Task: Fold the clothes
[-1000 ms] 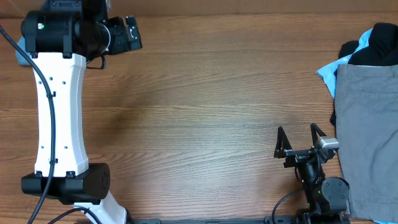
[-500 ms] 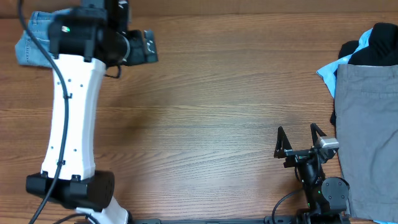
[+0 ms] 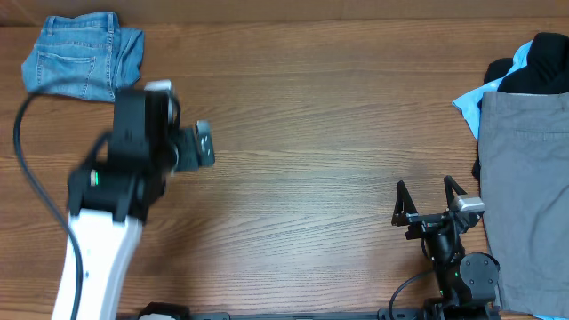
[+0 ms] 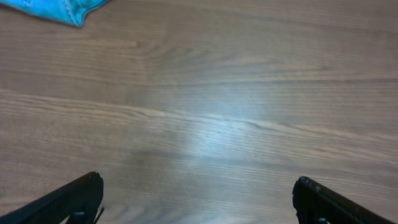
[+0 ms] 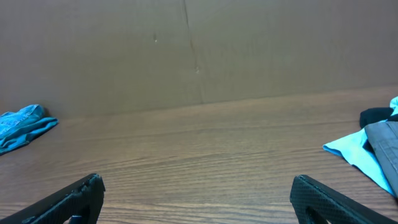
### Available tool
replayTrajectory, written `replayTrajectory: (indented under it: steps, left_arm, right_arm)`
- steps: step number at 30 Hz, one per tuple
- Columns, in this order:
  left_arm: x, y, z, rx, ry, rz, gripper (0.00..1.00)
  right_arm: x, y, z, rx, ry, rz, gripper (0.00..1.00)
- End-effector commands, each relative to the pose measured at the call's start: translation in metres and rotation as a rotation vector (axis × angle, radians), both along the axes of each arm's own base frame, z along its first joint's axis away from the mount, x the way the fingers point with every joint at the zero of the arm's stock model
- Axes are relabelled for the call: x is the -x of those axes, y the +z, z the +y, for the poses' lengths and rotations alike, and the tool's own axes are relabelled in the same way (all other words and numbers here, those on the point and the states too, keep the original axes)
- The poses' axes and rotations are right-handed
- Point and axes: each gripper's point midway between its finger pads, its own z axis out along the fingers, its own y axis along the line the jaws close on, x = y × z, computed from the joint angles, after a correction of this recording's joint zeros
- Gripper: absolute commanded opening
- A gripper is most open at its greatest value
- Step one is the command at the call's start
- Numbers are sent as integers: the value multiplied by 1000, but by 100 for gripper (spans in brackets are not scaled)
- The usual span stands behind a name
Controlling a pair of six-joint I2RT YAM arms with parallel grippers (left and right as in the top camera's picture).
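Left hand (image 4: 196,182): fingers spread wide, nothing between them, over bare desk (image 3: 311,133); blurred in the overhead view. Right hand (image 3: 425,187): likewise wide apart and empty, low at the near edge, just beside the grey trousers (image 3: 529,178).

Jeans (image 3: 82,55) lie in a compact bundle at the far left corner, pocket up, well apart from both hands. I judge that item done and the rig between garments.

Next: take the grey trousers, topmost over the black garment (image 3: 542,67) and pale blue garment (image 3: 467,102). This calls for pulling them to mid-desk and spreading them flat.
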Motion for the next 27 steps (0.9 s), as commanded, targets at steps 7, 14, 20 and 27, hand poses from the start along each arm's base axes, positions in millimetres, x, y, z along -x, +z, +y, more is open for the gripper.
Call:
replayTrajectory:
  steps: [7,14,20,27]
  left_arm:
    - [42,-33,27,-25,89,-345,100]
    - [61,-43,35,12,123,-603,100]
    - [63,-51,46,27,168,-739,100]
    - [60,-53,52,40,197,-869,100]
  right_arm:
    - [0,-1,1,3,5,-5,100]
    - [0,-1,1,3,5,-5,100]
    - [0,-1,1,3,5,-5,100]
    - [0,-1,1,3,5,-5,100]
